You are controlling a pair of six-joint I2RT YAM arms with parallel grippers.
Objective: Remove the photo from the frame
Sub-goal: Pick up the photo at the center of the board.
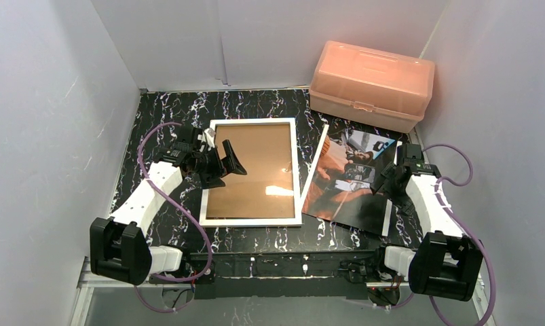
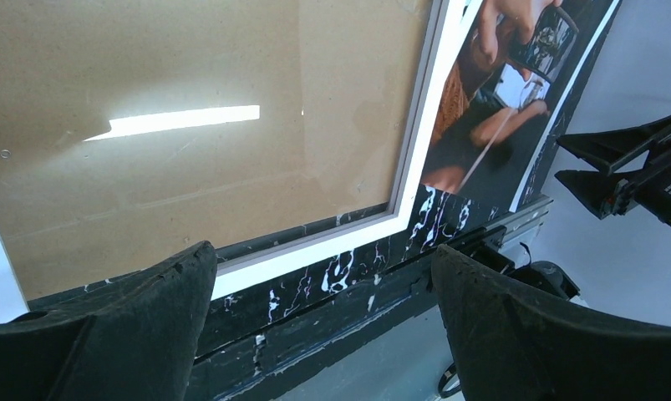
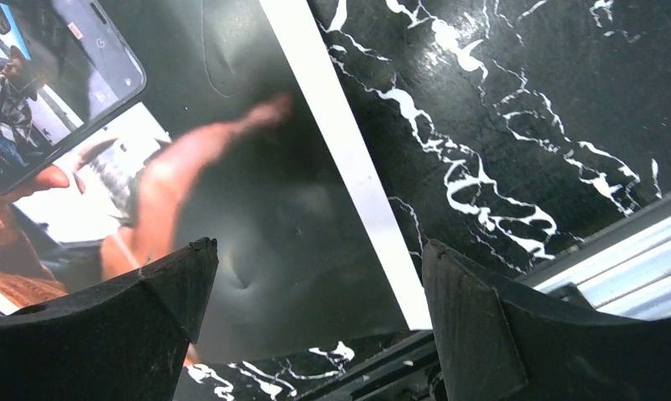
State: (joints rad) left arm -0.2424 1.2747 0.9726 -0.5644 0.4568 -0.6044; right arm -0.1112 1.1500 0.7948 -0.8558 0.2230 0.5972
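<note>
The frame (image 1: 252, 221) lies flat at the table's middle, white border around a plain brown board. The photo (image 1: 337, 190) lies flat on the table to its right, outside the frame, dark with orange and blue-grey patches and a white edge. My left gripper (image 1: 230, 161) is open and empty above the frame's left part; its view shows the frame's near border (image 2: 315, 255) and the photo (image 2: 482, 109). My right gripper (image 1: 383, 182) is open and empty over the photo's right edge; its view shows the photo (image 3: 256, 217) between the fingers.
A pink plastic box (image 1: 371, 83) stands at the back right, just behind the photo. White walls enclose the black marbled table (image 1: 161, 115) on three sides. The metal rail (image 1: 269, 272) runs along the near edge.
</note>
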